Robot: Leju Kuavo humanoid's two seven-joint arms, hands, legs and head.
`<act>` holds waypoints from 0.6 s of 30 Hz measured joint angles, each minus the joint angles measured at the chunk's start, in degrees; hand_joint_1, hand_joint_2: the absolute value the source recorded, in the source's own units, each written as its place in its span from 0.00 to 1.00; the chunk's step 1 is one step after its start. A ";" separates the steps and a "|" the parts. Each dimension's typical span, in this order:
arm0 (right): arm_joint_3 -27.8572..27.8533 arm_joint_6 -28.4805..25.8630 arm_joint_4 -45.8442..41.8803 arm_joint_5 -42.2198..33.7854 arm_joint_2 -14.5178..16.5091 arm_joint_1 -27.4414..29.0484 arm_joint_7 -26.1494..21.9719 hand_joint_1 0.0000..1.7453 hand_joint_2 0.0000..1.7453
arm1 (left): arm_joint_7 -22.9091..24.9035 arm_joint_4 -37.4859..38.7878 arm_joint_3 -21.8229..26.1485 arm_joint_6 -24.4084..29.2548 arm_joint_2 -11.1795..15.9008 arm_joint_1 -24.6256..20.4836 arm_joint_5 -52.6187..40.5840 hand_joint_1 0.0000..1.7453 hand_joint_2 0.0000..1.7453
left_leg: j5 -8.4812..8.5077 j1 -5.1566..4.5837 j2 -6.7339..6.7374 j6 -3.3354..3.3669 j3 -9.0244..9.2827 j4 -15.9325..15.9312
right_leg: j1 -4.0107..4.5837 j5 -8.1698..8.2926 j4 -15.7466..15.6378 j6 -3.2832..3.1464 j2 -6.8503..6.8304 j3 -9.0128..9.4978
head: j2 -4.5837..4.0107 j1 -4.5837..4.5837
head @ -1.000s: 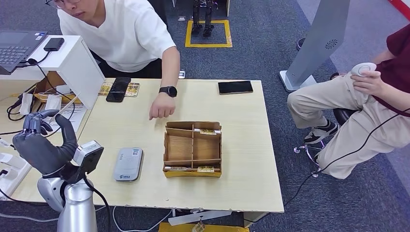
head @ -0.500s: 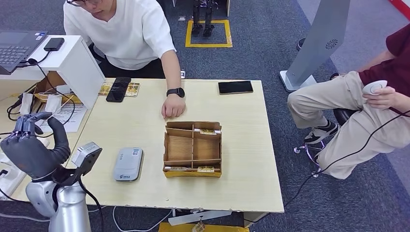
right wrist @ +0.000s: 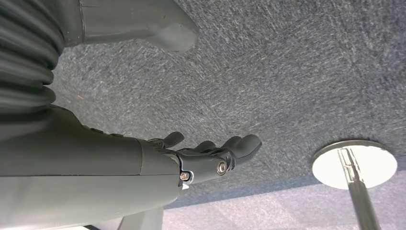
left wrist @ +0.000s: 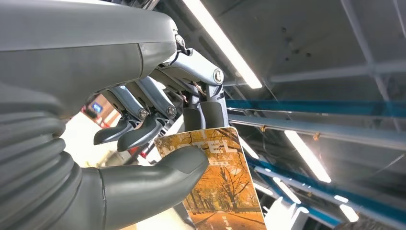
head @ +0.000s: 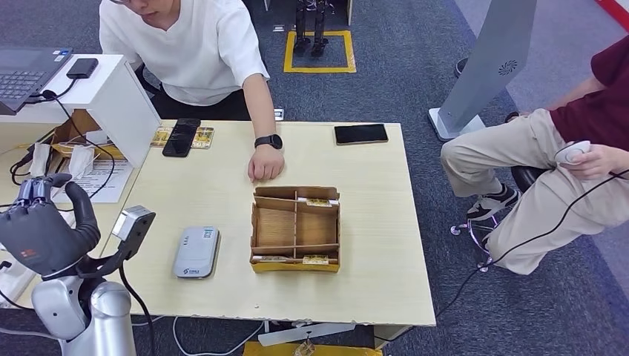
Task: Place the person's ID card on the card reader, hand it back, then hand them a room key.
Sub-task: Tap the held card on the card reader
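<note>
My left hand (head: pixel 44 231) is raised beside the table's near left corner, off the table edge. In the left wrist view this hand (left wrist: pixel 143 120) pinches an orange room key card (left wrist: pixel 225 187), printed with autumn trees and HOTEL lettering, between thumb and fingers. The grey card reader (head: pixel 196 252) lies flat on the table to the right of that hand, with nothing on it. A person in a white shirt sits across the table, one hand (head: pixel 265 165) resting on it behind the cardboard box. My right hand (right wrist: pixel 191 160) hangs over grey carpet, fingers loosely apart, holding nothing.
A cardboard divider box (head: pixel 297 228) with key cards in its slots stands mid-table. A black phone (head: pixel 180 137) lies on cards at the far left, another phone (head: pixel 361 133) at the far edge. A white shelf (head: pixel 111 96) and cables flank the left. A seated person (head: pixel 564 170) is at the right.
My left arm has drawn back toward me and to the left, away from the table. The person's hand moved right and settled behind the box.
</note>
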 joint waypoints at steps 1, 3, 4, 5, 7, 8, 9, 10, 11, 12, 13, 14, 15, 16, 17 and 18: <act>0.00 0.00 0.04 -0.14 0.00 0.02 0.06 0.00 1.00 | 1.08 -0.04 0.03 0.00 0.02 0.28 -1.02 1.00 1.00 | 0.00 0.00 -0.01 0.00 -0.01 0.00 | 0.00 0.00 0.00 0.00 -0.01 -0.01 | 0.00 0.02; 0.00 0.00 0.10 -0.39 0.00 0.02 0.17 0.00 1.00 | 3.63 -0.06 0.05 0.00 0.10 0.57 -2.92 1.00 1.00 | 0.00 0.01 -0.03 0.00 -0.02 0.00 | 0.01 0.00 0.00 0.00 -0.03 -0.02 | 0.00 0.06; 0.00 0.00 0.12 -0.49 0.00 0.01 0.21 0.00 1.00 | 5.09 -0.03 0.02 0.00 0.14 0.73 -3.91 1.00 1.00 | 0.00 0.01 -0.03 0.00 -0.01 0.00 | 0.01 0.00 0.00 0.00 -0.02 -0.02 | 0.00 0.05; 0.00 0.00 0.14 -0.60 0.00 0.01 0.25 0.00 1.00 | 6.72 0.03 -0.02 0.00 0.18 0.90 -5.18 1.00 1.00 | 0.00 0.01 -0.02 0.00 -0.01 0.00 | 0.01 0.00 0.00 0.00 -0.01 -0.02 | 0.00 0.04; 0.00 0.00 0.16 -0.72 0.00 0.02 0.27 0.00 1.00 | 9.80 0.23 -0.25 0.00 0.30 1.28 -7.78 1.00 1.00 | 0.00 0.01 -0.02 0.00 0.00 0.00 | 0.01 0.00 0.00 0.00 -0.01 -0.02 | 0.00 0.03; 0.00 0.00 0.17 -0.82 0.00 0.01 0.27 0.00 1.00 | 11.59 0.37 -0.57 0.00 0.43 1.58 -8.80 1.00 1.00 | 0.00 0.01 -0.02 0.00 0.00 0.00 | 0.01 0.00 0.00 0.00 -0.01 -0.02 | 0.00 0.03; 0.00 0.00 0.17 -0.92 0.00 0.00 0.27 0.00 1.00 | 13.78 0.54 -1.18 0.00 0.65 2.06 -9.63 1.00 1.00 | 0.00 0.00 -0.01 0.00 0.00 0.00 | 0.00 0.00 0.00 0.00 -0.01 -0.02 | 0.00 0.03; 0.00 0.00 0.18 -1.03 0.00 -0.01 0.31 0.00 1.00 | 16.39 0.75 -2.04 0.00 0.91 2.69 -10.39 1.00 1.00 | 0.00 0.00 -0.01 0.00 0.01 0.00 | 0.00 0.00 0.00 0.00 0.00 -0.02 | 0.00 0.03; 0.00 0.00 0.18 -1.12 0.00 0.00 0.36 0.00 1.00 | 18.87 1.03 -3.03 0.00 1.17 3.38 -10.87 1.00 1.00 | 0.00 0.00 -0.01 0.00 0.00 0.00 | 0.00 0.00 0.00 0.00 0.00 -0.02 | 0.00 0.03; 0.00 0.00 0.19 -1.16 0.00 0.00 0.41 0.00 1.00 | 20.89 1.31 -4.03 0.00 1.44 4.05 -11.21 1.00 1.00 | 0.00 0.00 -0.01 0.00 0.00 0.00 | 0.00 0.00 0.00 0.00 0.00 -0.02 | 0.00 0.03; 0.00 0.00 0.19 -1.17 0.00 -0.01 0.45 0.00 1.00 | 22.23 1.60 -4.87 0.00 1.65 4.63 -11.36 1.00 1.00 | 0.00 0.00 0.00 0.00 0.00 0.00 | 0.00 0.00 0.00 0.00 0.00 -0.02 | 0.00 0.03; 0.00 0.00 0.20 -1.17 0.00 -0.01 0.47 0.00 1.00 | 23.15 1.91 -5.58 0.00 1.85 5.12 -11.42 1.00 1.00 | 0.00 0.00 0.00 0.00 0.00 0.00 | 0.00 0.00 0.00 0.00 0.00 -0.02 | 0.00 0.03; 0.00 0.00 0.22 -1.18 0.00 -0.02 0.49 0.00 1.00 | 23.79 2.23 -6.17 0.00 2.07 5.51 -11.44 1.00 1.00 | 0.00 0.00 0.00 0.00 0.00 0.00 | 0.00 0.00 -0.01 0.00 0.00 -0.02 | 0.00 0.04; 0.00 0.00 0.23 -1.22 0.00 -0.01 0.51 0.00 1.00 | 24.52 2.62 -6.72 0.00 2.29 5.83 -11.46 1.00 1.00 | 0.00 0.00 0.00 0.00 0.00 0.00 | 0.00 0.00 -0.01 0.00 0.00 -0.03 | 0.00 0.04; 0.00 0.00 0.25 -1.26 0.00 -0.01 0.55 0.00 1.00 | 25.33 3.09 -7.26 0.00 2.56 6.12 -11.48 1.00 1.00 | 0.00 0.00 0.00 0.00 0.00 0.00 | 0.00 0.00 -0.01 0.00 0.00 -0.03 | 0.00 0.03; 0.00 0.00 0.27 -1.31 0.00 -0.01 0.57 0.00 1.00 | 26.17 3.57 -7.75 0.00 2.81 6.38 -11.49 1.00 1.00 | 0.00 0.00 0.00 0.00 0.00 0.00 | 0.00 0.00 -0.01 0.00 0.00 -0.03 | 0.00 0.03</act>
